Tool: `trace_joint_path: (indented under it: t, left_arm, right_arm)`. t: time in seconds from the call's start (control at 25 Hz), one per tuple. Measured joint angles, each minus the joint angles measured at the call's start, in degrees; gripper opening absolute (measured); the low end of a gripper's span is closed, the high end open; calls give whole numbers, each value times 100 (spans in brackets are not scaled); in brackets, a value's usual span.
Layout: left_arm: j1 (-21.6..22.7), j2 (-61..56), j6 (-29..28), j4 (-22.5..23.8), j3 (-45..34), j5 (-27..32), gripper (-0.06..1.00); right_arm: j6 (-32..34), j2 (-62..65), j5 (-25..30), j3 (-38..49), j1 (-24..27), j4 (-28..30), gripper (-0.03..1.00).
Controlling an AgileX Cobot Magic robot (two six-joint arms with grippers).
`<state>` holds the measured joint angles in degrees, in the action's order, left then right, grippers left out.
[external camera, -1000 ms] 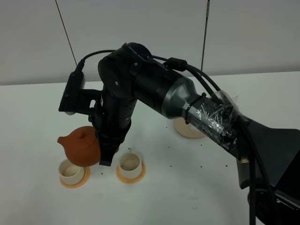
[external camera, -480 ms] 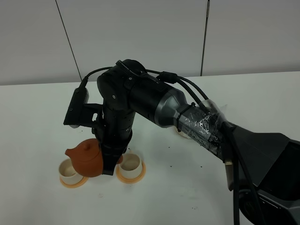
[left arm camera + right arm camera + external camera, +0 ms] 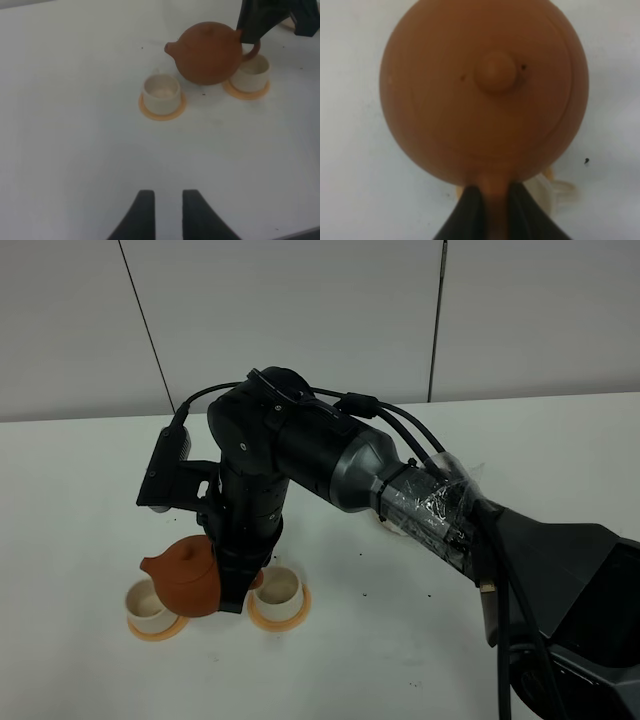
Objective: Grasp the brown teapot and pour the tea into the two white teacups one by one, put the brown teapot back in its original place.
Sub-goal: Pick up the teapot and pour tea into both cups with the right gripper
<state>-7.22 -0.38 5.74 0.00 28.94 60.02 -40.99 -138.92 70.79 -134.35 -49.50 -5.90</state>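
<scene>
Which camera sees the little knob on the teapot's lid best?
The right wrist view: the knob sits mid-picture, seen straight on. The left wrist view shows the brown teapot side-on, knob barely a bump. In the high view I cannot make it out.

- A white worktop (image 3: pixel 80 540), plain and matte, fills the lower part of the high view.
- Two round orange coasters lie flat on it side by side, one (image 3: pixel 160 631) left of the other (image 3: pixel 281 620), near each other but apart.
- Small dark specks (image 3: pixel 586 160) are scattered over the worktop.
- A pale grey wall (image 3: pixel 300 310) stands behind, crossed by thin dark seams (image 3: pixel 437 320).
</scene>
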Motion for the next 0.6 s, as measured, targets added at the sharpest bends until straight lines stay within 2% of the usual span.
trace_joint_path:
  t: [0.12,0.36,0.6]
  left_arm:
    - [0,0,0,0,0,0,21]
    - [0,0,0,0,0,0,21]
    - [0,0,0,0,0,0,21]
  right_arm:
    - [0,0,0,0,0,81,10]
    - [0,0,0,0,-187,722,10]
    - [0,0,0,0,-376,939,10]
